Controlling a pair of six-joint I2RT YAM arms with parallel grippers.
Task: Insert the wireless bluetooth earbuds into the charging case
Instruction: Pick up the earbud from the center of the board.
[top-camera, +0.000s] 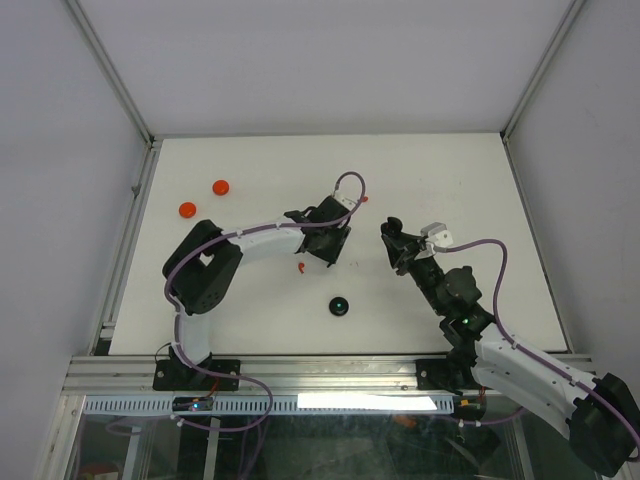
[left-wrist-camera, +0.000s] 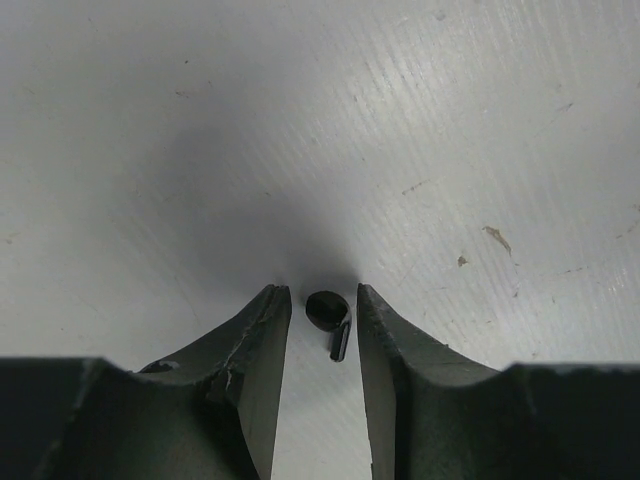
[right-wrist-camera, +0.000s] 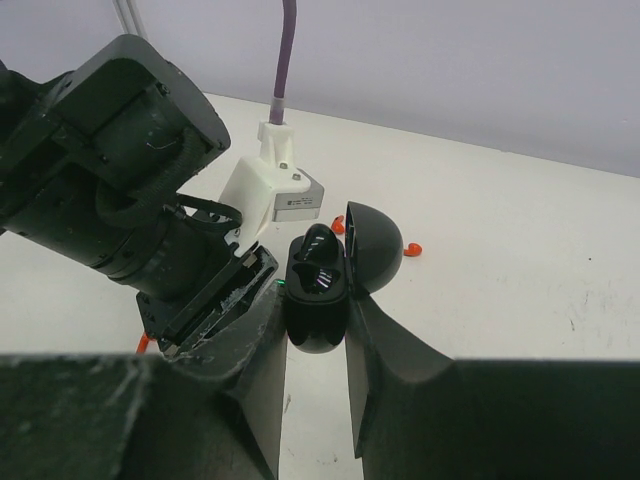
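L gripper (left-wrist-camera: 322, 295) straddles black earbud (left-wrist-camera: 326, 312) lying on table (left-wrist-camera: 300, 130), jaws narrow but prob. not yet touching it; close evenly on bud's body, not stem, while R gripper (right-wrist-camera: 313, 300) clamps open-lidded charging case (right-wrist-camera: 316, 332).

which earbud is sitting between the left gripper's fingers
The black earbud, lying on the table between the left gripper's open fingers. The red earbuds seen from above lie outside them.
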